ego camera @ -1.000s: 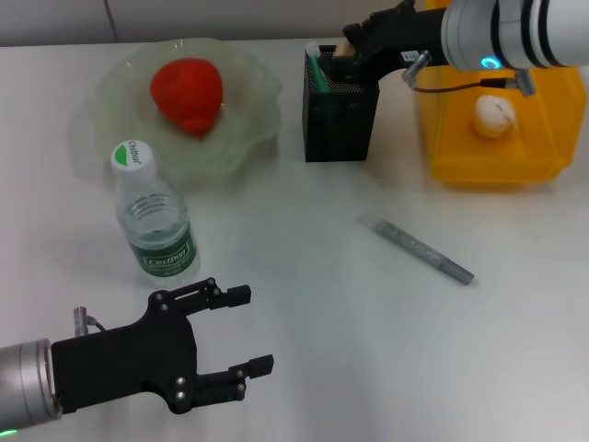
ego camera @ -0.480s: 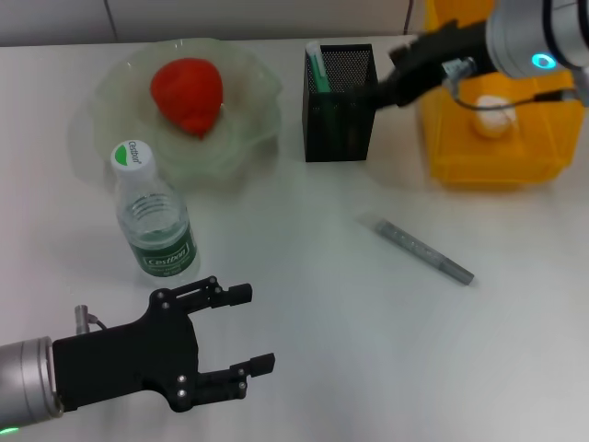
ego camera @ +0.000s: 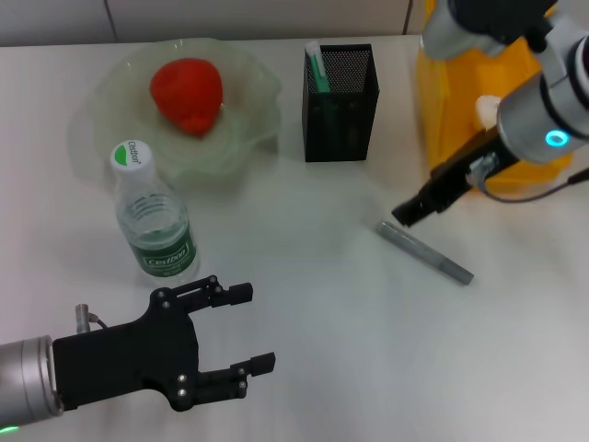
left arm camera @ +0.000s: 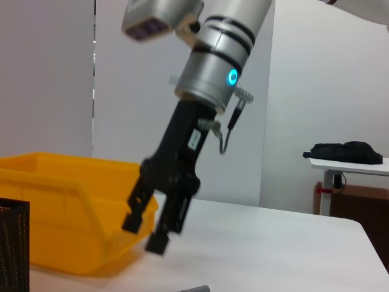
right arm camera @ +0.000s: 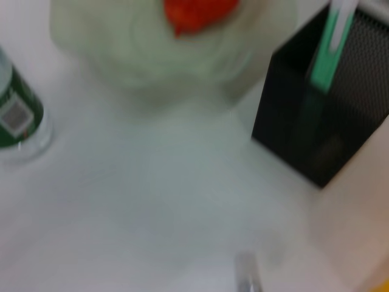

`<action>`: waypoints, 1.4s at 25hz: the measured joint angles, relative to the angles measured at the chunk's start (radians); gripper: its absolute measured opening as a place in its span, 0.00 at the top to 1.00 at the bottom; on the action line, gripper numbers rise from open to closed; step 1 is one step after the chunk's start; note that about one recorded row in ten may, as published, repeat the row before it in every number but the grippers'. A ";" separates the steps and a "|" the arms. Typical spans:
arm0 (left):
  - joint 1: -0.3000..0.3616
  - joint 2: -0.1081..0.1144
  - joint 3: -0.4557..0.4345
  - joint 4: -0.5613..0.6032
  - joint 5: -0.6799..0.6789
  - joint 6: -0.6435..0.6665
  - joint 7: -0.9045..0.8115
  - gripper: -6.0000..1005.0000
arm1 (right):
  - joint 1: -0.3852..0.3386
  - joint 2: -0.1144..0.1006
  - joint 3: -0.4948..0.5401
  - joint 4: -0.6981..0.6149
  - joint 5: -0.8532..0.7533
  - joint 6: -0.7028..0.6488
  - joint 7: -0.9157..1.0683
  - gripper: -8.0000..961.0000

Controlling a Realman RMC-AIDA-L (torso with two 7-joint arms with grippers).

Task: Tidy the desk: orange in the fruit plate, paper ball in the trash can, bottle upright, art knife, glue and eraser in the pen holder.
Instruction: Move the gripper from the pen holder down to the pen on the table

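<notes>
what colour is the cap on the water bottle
White, with green lettering on top. The bottle cap shows best in the head view.

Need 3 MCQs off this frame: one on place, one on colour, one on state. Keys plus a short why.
1. Where does the grey art knife lie?
A. in the pen holder
B. flat on the desk, near the right gripper
C. in the fruit plate

2. What colour is the trash can?
A. yellow
B. blue
C. black

3. How does the bottle stand?
A. on its side
B. upside down
C. upright, cap on top

Key: 1 B, it lies on the bare desk just below the right gripper. 2 A, its walls are yellow. 3 C, its white cap faces up, ahead of the left gripper.
</notes>
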 joint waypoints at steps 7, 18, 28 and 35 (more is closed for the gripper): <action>-0.001 -0.001 0.000 0.000 0.000 0.000 0.002 0.23 | 0.043 0.002 -0.021 0.143 0.002 0.045 -0.020 0.18; -0.001 -0.002 0.000 -0.002 0.000 0.000 0.005 0.23 | 0.075 0.001 -0.043 0.257 0.000 0.102 -0.022 0.19; -0.002 -0.001 0.000 0.002 0.000 0.000 0.001 0.23 | 0.100 0.001 -0.052 0.317 0.003 0.119 -0.034 0.43; -0.002 0.000 0.000 0.003 0.000 0.000 0.001 0.23 | 0.120 0.000 -0.052 0.362 0.002 0.129 -0.034 0.63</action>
